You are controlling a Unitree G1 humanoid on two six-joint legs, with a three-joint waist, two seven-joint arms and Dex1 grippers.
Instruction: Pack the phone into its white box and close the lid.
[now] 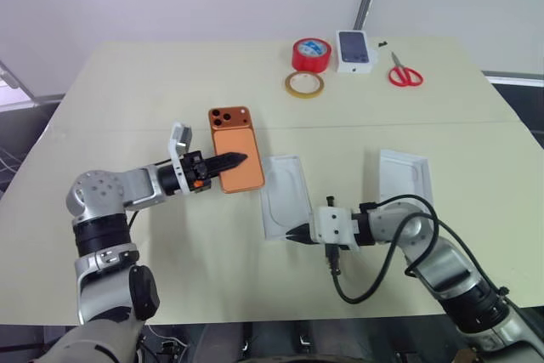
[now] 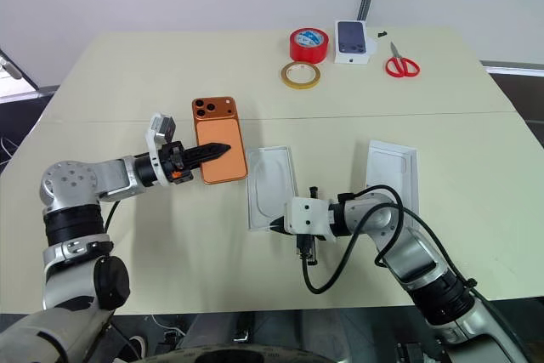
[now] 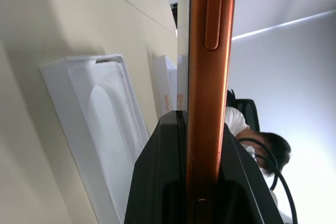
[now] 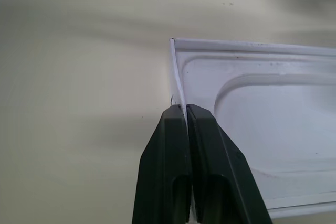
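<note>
Above the cream table (image 1: 170, 82), left of centre: slim orange-copper phone (image 1: 234, 155) with three dark lenses, back up, lifted. Left gripper (image 1: 231, 160) clenched on its long edge, arm reaching level toward the right. Just right of the phone, shallow white cardboard tray with a moulded recess (image 1: 283, 193) lies flat; right gripper (image 1: 295, 232) pinches its near wall, pointing left and slightly down. Second white cardboard piece (image 1: 402, 174) lies further right, apart.
</note>
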